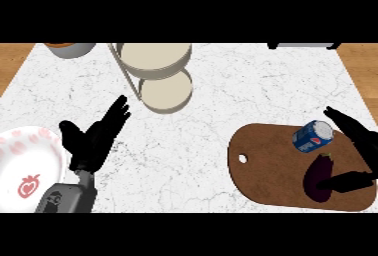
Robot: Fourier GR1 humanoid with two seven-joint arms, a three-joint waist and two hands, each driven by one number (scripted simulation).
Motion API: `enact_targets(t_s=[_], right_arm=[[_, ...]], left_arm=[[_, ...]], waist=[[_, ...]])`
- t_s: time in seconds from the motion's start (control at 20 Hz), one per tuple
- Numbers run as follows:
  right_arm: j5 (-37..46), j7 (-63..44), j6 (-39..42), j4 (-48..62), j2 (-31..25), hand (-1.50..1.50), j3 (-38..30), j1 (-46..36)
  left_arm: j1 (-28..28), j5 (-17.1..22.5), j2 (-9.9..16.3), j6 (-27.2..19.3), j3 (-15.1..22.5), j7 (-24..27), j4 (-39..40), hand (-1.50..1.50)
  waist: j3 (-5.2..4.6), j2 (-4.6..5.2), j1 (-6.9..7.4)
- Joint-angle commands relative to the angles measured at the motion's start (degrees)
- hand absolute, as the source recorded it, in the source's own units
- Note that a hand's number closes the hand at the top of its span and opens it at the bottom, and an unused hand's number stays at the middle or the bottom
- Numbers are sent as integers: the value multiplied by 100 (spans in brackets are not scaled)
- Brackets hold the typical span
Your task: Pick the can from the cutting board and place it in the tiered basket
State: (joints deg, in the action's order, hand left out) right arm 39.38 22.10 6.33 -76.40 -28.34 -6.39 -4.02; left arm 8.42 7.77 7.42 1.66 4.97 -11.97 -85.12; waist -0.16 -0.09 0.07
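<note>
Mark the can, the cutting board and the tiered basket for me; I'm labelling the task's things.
can [313, 136], head view: on its blue side wall.
cutting board [269, 165], head view: on bare brown surface left of the can.
tiered basket [167, 90], head view: on the lower tier's pale floor.

A white plate [22, 165] with red fruit marks lies at the left edge of the marbled worktop [221, 100]. A dark eggplant [319, 177] lies lower right. A grey bowl [71, 48] sits upper left.
</note>
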Motion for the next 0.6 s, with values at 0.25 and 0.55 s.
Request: enact_targets(t_s=[0.25,0.55], right_arm=[[294,301,-257,1178,301,-150,-126,-617],[582,329,-538,1985,540,-150,-94,-1167]], left_arm=[[167,192,142,312,-370,-553,-324,0],[161,-178,-222,230,-220,-80,128,0]], waist=[[18,9,12],[17,13,10]])
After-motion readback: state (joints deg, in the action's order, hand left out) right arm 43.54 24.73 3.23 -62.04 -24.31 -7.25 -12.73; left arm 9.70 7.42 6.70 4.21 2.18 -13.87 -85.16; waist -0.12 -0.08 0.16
